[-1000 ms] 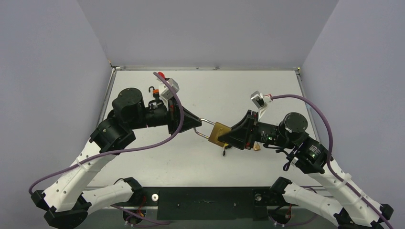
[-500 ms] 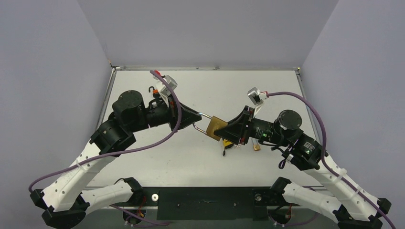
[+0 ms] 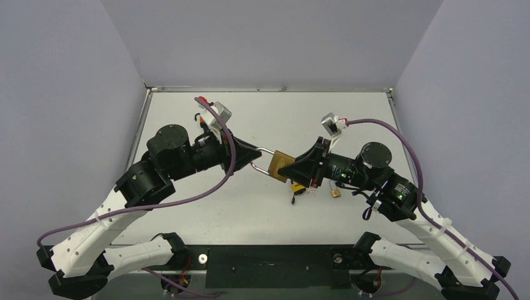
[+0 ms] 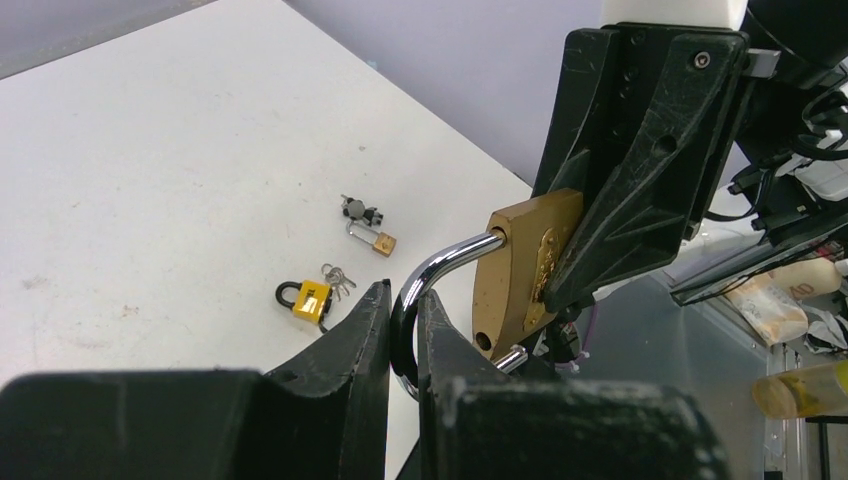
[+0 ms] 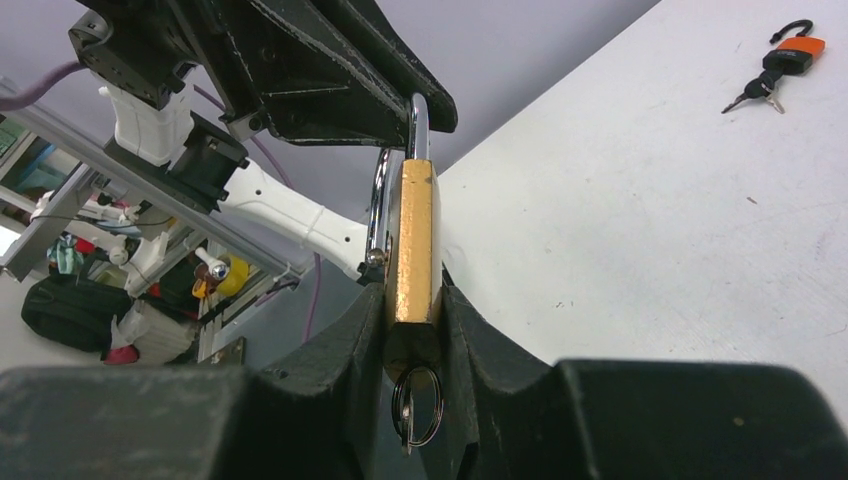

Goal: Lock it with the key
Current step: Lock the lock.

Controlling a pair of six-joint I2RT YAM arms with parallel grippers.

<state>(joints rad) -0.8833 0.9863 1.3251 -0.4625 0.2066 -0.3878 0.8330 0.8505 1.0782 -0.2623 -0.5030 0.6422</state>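
Left gripper (image 3: pixel 259 157) pinches the shackle (image 4: pixel 440 268) while right gripper (image 3: pixel 292 170) clamps the brass padlock (image 3: pixel 279 165), bracing both halves for closing; key ring (image 5: pixel 415 402) dangles, apparently from the keyhole.

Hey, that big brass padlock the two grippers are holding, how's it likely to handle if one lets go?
The brass padlock looks solid metal, so probably rigid and heavy for its size. Its chrome shackle looks polished, so it may slip in the left gripper. The key ring hanging underneath would likely swing.
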